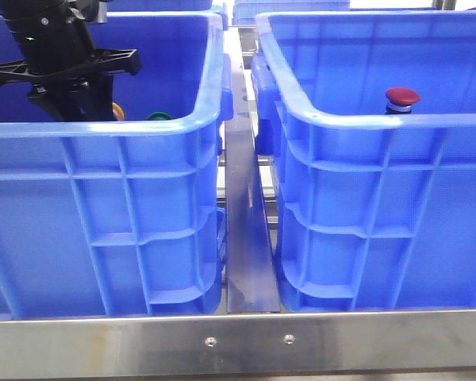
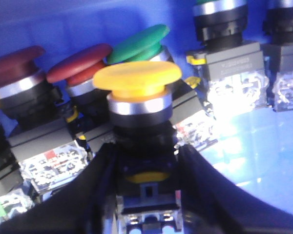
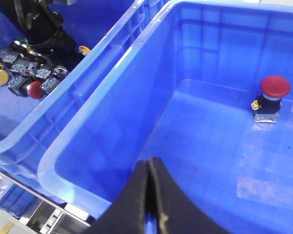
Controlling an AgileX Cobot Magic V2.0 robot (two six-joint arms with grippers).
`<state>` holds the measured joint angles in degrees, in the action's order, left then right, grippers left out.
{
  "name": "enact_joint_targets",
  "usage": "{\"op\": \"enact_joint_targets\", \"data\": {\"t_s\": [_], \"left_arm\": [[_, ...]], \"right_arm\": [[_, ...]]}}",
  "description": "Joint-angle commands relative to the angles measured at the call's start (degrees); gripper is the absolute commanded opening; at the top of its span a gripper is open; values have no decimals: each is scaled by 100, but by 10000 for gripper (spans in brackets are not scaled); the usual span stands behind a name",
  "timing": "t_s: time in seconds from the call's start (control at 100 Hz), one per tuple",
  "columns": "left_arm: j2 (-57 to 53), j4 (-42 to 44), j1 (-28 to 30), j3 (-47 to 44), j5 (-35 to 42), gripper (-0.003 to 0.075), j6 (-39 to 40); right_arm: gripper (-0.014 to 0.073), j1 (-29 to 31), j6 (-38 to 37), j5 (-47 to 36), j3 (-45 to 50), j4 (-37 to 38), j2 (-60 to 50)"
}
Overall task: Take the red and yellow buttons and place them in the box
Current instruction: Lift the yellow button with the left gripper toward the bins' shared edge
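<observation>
In the left wrist view my left gripper (image 2: 146, 149) is shut on the black body of a yellow button (image 2: 136, 78), which stands among other buttons on the left crate's floor. Two dark red buttons (image 2: 80, 63) stand just beside it. In the front view the left gripper (image 1: 71, 103) is deep inside the left crate (image 1: 103, 131). A red button (image 1: 402, 98) stands upright in the right blue box (image 1: 381, 121), and also shows in the right wrist view (image 3: 274, 88). My right gripper (image 3: 150, 165) is shut and empty above that box's near rim (image 3: 112, 83).
A green-capped button (image 2: 139, 43) leans behind the yellow one, with more switch bodies (image 2: 232, 73) nearby. More buttons, one yellow (image 3: 0, 76) and one red (image 3: 35, 89), lie in the left crate. A metal strip (image 1: 246, 222) runs between the two crates.
</observation>
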<state>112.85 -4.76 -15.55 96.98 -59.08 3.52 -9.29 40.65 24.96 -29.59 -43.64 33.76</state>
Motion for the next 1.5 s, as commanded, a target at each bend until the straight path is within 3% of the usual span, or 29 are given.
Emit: {"op": "enact_joint_targets", "data": {"t_s": [0.0, 0.43, 0.6, 0.95, 1.24, 1.38, 1.49], "left_arm": [[-366, -17, 18, 169, 182, -20, -60], [-1612, -36, -115, -545, 511, -20, -94], [-2342, -244, -413, -1071, 787, -20, -627], [-2872, -1091, -1386, -1345, 789, -20, -2132], [-2872, -2591, -1888, -1345, 288, -20, -4450], [-2872, -2864, -1890, -1345, -20, -20, -4889], [-2872, -2864, -1890, -1345, -49, -20, -4889]], "right_arm": [[-2, 18, 27, -242, -150, -116, -14], [-2, 18, 27, -242, -150, -116, -14], [-2, 18, 27, -242, -150, -116, -14], [-2, 18, 27, -247, -150, -116, -14], [0, 18, 27, -427, -150, -121, -7], [76, 18, 15, -404, -177, -183, 53], [301, 18, 15, -214, -181, -333, 315]]}}
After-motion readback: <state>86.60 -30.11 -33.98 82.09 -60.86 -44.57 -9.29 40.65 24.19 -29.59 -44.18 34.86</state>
